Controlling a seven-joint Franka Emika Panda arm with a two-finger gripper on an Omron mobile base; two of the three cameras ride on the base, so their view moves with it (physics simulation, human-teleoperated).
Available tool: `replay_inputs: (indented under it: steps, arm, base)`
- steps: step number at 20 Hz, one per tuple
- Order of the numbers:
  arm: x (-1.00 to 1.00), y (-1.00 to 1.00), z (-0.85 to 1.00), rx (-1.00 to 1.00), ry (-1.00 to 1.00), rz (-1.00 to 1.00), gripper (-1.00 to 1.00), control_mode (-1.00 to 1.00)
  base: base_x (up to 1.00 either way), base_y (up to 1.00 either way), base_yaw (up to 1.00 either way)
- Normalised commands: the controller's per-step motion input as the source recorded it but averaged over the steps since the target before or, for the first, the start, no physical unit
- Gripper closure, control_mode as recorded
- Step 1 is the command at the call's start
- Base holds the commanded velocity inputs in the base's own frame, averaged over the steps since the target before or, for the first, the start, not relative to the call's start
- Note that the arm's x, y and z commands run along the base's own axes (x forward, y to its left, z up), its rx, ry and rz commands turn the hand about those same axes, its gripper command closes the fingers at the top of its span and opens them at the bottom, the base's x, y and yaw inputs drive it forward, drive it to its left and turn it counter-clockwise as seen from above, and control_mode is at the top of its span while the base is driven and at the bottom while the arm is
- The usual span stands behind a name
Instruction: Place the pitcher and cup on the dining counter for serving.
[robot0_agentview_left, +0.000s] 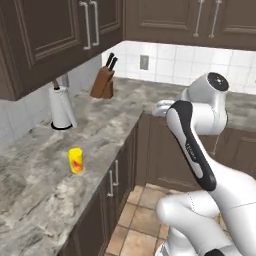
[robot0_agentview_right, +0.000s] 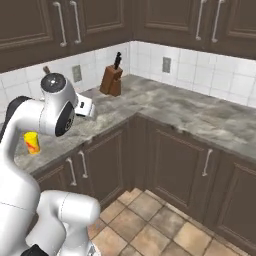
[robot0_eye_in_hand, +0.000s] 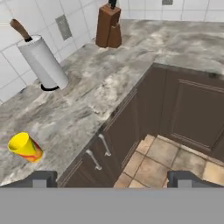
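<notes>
Hand view: the gripper has its two dark fingertips set wide apart at the bottom edge, holding nothing, above the cabinet doors and tiled floor. The cup stands at about 8 o'clock on the marble counter, near its front edge. The paper-towel roll stands at 10 o'clock against the tiled wall, and the knife block at 12 o'clock. In the left base view the cup stands upright, well apart from the roll.
</notes>
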Motion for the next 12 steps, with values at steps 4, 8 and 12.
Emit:
replay_inputs:
  steps: [4,8,12]
  arm:
    - [0.00,0.00,0.00,0.00,0.00,0.00,-1.00,1.00]
    - [0.00,0.00,0.00,0.00,0.00,0.00,-1.00,1.00]
    - [0.00,0.00,0.00,0.00,0.00,0.00,-1.00,1.00]
  base:
    - [0.65,-0.25,0.79]
    - [0.41,-0.46,0.73]
    - [0.16,-0.43,0.79]
